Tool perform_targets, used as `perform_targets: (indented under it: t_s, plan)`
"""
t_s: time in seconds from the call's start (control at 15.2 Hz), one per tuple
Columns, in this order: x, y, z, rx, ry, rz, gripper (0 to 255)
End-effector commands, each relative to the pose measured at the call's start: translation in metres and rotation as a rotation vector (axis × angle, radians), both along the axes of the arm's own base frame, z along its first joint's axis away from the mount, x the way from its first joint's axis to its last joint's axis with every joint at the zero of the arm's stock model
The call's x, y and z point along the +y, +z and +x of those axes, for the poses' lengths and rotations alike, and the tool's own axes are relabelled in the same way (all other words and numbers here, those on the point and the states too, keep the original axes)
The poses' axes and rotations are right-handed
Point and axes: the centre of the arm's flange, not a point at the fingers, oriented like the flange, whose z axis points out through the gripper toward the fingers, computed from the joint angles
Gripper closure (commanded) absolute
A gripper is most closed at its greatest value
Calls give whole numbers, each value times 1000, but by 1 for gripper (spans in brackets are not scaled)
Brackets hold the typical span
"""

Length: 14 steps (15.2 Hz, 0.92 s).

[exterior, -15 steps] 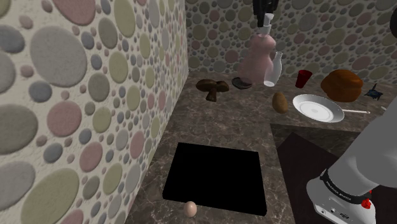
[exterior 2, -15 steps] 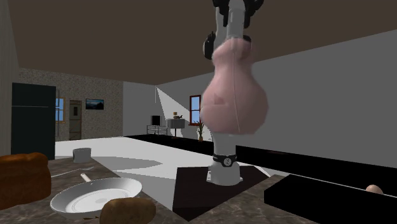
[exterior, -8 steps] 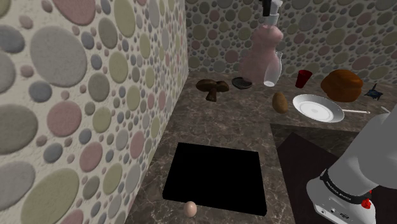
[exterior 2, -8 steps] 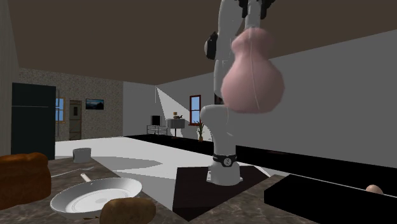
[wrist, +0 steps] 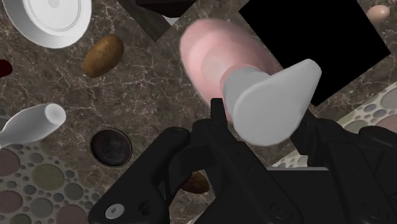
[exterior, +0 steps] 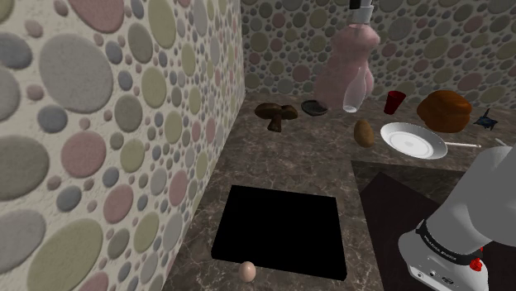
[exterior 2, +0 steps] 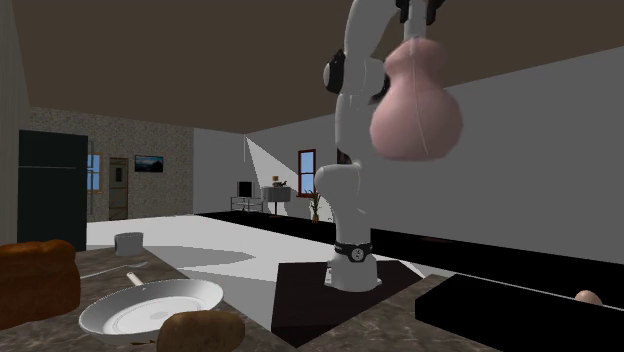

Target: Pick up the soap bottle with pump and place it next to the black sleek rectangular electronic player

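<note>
Carrying the pink soap bottle (exterior: pixel 347 66), which hangs tilted high over the counter's (exterior: pixel 273 157) far edge with the gripper (exterior 2: pixel 418 10) clamped on its pump neck, calls for slow, level travel lest it swing loose

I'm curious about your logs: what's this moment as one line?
claw: shut on pink soap bottle | position: in air above counter | placed: not yet

Our white arm (exterior 2: pixel 352 110) stands tall and nearly upright, its gripper (exterior 2: pixel 420 10) high over the table, clasping the pink soap bottle (exterior 2: pixel 415 110) by its neck.
</note>
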Motion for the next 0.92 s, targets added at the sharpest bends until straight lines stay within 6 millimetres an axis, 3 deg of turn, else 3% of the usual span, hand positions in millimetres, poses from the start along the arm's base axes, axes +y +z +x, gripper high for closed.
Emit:
perform_targets:
  t_s: [0.0,0.86]
  plan:
    - [2,-9,0,-1,0,0,255]
    - [2,-78,0,-1,0,0,255]
